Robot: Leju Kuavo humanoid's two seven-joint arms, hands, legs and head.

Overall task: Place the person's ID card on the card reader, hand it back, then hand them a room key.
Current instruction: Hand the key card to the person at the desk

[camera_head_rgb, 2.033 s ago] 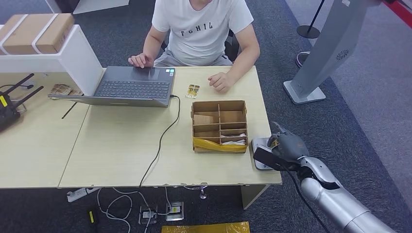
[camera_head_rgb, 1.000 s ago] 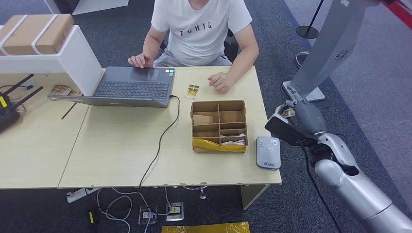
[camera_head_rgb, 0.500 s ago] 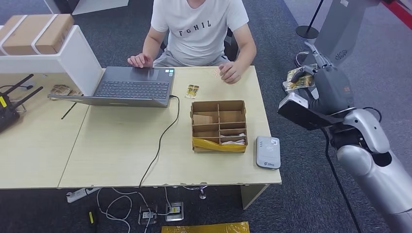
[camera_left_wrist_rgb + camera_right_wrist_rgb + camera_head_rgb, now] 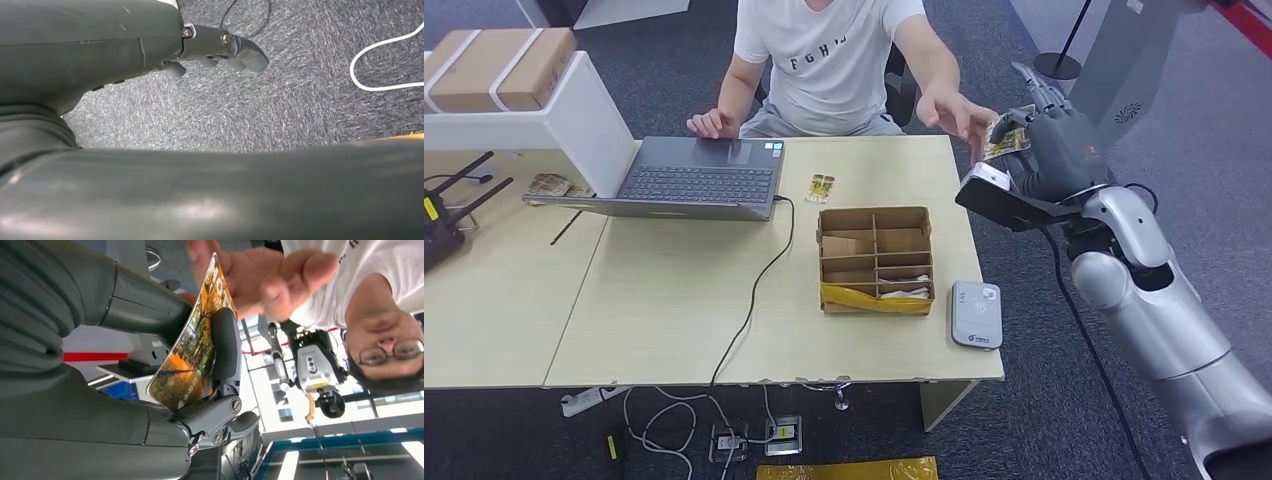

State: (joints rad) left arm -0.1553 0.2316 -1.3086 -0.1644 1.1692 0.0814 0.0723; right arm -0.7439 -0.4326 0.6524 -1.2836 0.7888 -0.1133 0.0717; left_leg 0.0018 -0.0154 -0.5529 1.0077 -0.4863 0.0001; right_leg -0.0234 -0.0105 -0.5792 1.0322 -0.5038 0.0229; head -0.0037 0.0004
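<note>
- Left hand [image 4: 220, 47]: seen in the left wrist view at the top of the frame, hanging over grey carpet. The fingers look curled in with nothing in them, though the angle is poor and I cannot be sure.
- Card reader [image 4: 977, 314]: lower right of the head view, near the front right corner of the bench [image 4: 664, 300]. A flat, pale grey rounded slab lying bare, with no card on it.
- Divided box [image 4: 875, 258]: centre of the head view, just beside the reader. Brown cardboard with partitions; small pale items lie in its nearer compartments.
- Right hand [image 4: 1044, 145]: upper right of the head view, raised beyond the bench's far right corner. It pinches the ID card [image 4: 192, 352] between the thumb and a finger near one short end.
- ID card: thin, glossy, printed in orange and green. Judged light, stiff and slippery; best held flat by an edge, leaving the other end free for the taker.
- Person's hand [image 4: 959, 112]: upper centre-right of the head view, open and reaching, just beside the card's free end. Contact cannot be confirmed.
- Judged step: handing the card back.
</note>
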